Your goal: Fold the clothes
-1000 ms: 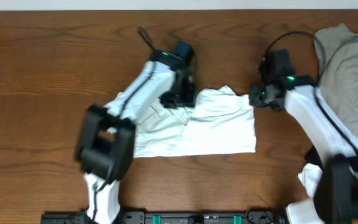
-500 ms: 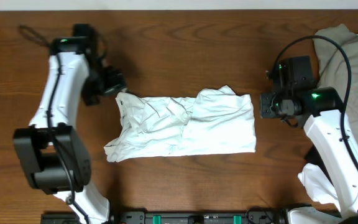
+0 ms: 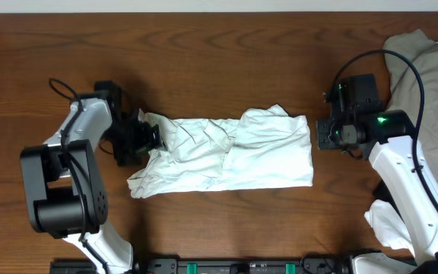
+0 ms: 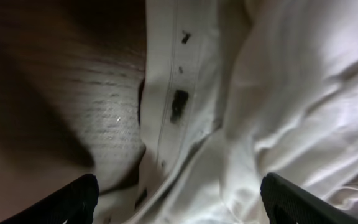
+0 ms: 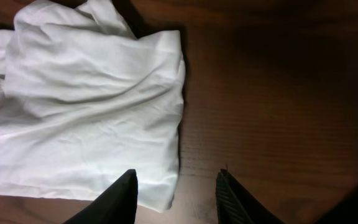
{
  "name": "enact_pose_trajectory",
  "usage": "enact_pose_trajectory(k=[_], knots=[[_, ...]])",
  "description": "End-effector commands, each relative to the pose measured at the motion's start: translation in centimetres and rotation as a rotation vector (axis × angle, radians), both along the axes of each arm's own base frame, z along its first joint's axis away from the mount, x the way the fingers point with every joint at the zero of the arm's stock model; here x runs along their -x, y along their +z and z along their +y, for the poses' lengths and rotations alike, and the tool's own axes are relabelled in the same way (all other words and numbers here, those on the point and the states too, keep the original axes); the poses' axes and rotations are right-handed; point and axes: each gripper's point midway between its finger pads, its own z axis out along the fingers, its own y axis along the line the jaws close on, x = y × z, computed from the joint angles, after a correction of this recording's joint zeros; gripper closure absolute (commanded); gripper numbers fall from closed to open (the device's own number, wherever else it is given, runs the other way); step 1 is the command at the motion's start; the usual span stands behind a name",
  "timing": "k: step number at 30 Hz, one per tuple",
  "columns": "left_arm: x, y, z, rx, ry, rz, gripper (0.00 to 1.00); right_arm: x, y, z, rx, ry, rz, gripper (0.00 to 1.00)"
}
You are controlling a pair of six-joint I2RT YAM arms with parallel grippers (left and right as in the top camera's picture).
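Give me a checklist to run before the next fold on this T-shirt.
1. Left gripper open: ok.
2. Right gripper open, holding nothing: ok.
3. Left gripper over the T-shirt's left end: ok.
4. Left gripper touching cloth: cannot tell.
5. T-shirt lying flat: not ok, left end rumpled.
6. Beige garment apart from T-shirt: ok.

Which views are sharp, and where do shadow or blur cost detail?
Overhead: even light, shirt and table both crisp. Left wrist: very close in, the shirt looks soft, and heavy shadow covers the table at upper left. Right wrist: shirt bright and fairly sharp, table darker toward the top.
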Motion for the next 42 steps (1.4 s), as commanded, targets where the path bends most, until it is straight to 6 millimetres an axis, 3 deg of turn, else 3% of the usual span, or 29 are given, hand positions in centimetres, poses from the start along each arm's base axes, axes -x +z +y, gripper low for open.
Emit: enact_pose_trajectory(k=[1,6,9,14,16,19,22,27,32,37,42], knots=[[1.4,-1.1,-0.9,0.047,-0.02,0.027,0.14,0.0,-0.6,-0.1,0.002,0.012,0.013,0.6],[2.7,-2.0,-2.3,0.102,-0.023,0.053,0.15,-0.3,-0.5,0.2,-0.011,0.012,0.003,0.6],[2.8,-2.1,-3.2,0.109,-0.048,0.052,0.26,-0.2,-0.5,0.3,-0.019,0.012,0.004,0.6],[2.1,-2.2,-4.1,0.11,-0.069,0.018,0.65,-0.2,-0.5,0.5,-0.03,0.016,0.007,0.6],[1.8,-2.2,-4.0,0.108,-0.066,0.008,0.92,-0.2,-0.5,0.5,-0.031,0.016,0.008,0.6],[1.0,-1.7,-2.8,0.084,-0.034,-0.004,0.94,-0.1,-0.5,0.5,-0.032,0.015,0.011,0.6],[0.0,-1.0,0.1,-0.001,0.048,-0.003,0.94,0.2,-0.6,0.5,-0.031,0.014,0.022,0.59],[-2.1,1.8,5.0,-0.069,0.176,-0.066,0.94,0.3,-0.6,0.5,-0.03,0.014,0.027,0.59],[-4.0,4.4,8.7,-0.087,0.281,-0.141,0.94,0.4,-0.6,0.4,-0.03,0.014,0.03,0.59],[-5.5,7.4,9.8,-0.095,0.293,-0.185,0.94,0.5,-0.7,0.4,-0.029,0.014,0.038,0.59],[-7.1,11.9,7.0,-0.077,0.198,-0.234,0.94,0.6,-0.7,0.4,-0.029,0.013,0.04,0.59]])
